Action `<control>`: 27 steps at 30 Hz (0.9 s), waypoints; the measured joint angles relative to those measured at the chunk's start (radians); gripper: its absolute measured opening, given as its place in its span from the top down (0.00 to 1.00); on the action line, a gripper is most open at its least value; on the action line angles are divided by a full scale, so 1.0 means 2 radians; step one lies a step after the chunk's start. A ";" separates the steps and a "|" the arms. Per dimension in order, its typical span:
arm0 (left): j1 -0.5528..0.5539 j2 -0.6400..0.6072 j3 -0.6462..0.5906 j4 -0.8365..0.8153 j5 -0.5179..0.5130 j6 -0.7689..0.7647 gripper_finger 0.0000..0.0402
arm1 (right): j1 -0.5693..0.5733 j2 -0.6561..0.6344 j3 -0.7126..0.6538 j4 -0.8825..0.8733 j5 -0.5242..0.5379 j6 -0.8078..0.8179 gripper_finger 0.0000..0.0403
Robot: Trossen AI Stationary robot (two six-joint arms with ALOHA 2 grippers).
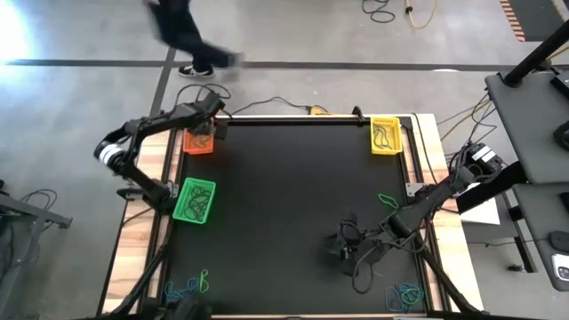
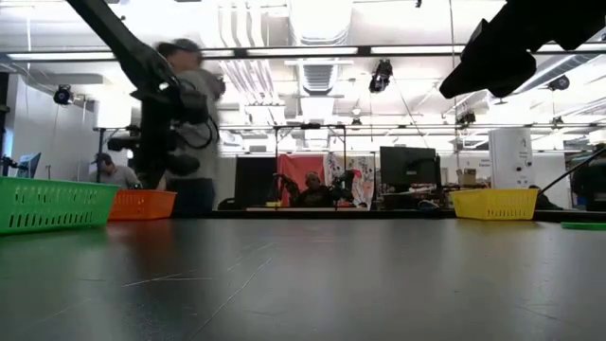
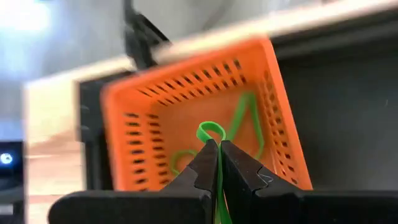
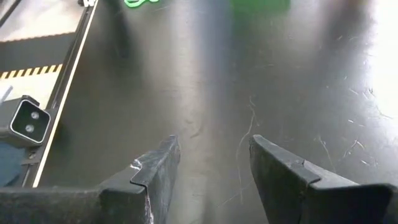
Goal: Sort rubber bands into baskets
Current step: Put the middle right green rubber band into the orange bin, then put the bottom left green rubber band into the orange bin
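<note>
My left hand (image 3: 217,163) is pinched tight on a green rubber band (image 3: 211,132), right above the orange basket (image 3: 155,112). Right hand (image 4: 211,165) hangs open over the desk (image 4: 298,74), holding nothing.

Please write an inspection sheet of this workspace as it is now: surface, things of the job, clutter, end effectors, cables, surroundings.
Surface: black mat on a wooden table.
Job's things: orange basket and yellow basket at the far corners, green basket at the left edge; each holds bands. Loose rubber bands lie near left; more near right and by the right edge.
Clutter: nothing seen.
End effectors: left end effector over the orange basket, shut on a green rubber band. Right end effector open, empty, low over the mat.
Cables: black cables trail under the right arm.
Surroundings: a person walks past the far side.
</note>
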 joint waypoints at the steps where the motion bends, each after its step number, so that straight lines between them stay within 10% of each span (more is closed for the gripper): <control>1: 0.006 0.015 0.007 -0.008 0.014 0.002 1.00 | 0.002 0.000 0.000 0.000 0.000 0.001 0.54; 13: 0.031 0.083 0.053 -0.058 0.045 0.022 0.96 | 0.030 0.000 -0.001 -0.002 0.000 0.014 0.54; 27: 0.022 0.044 0.055 -0.109 0.096 0.045 0.63 | 0.037 0.000 -0.001 -0.004 0.000 -0.002 0.54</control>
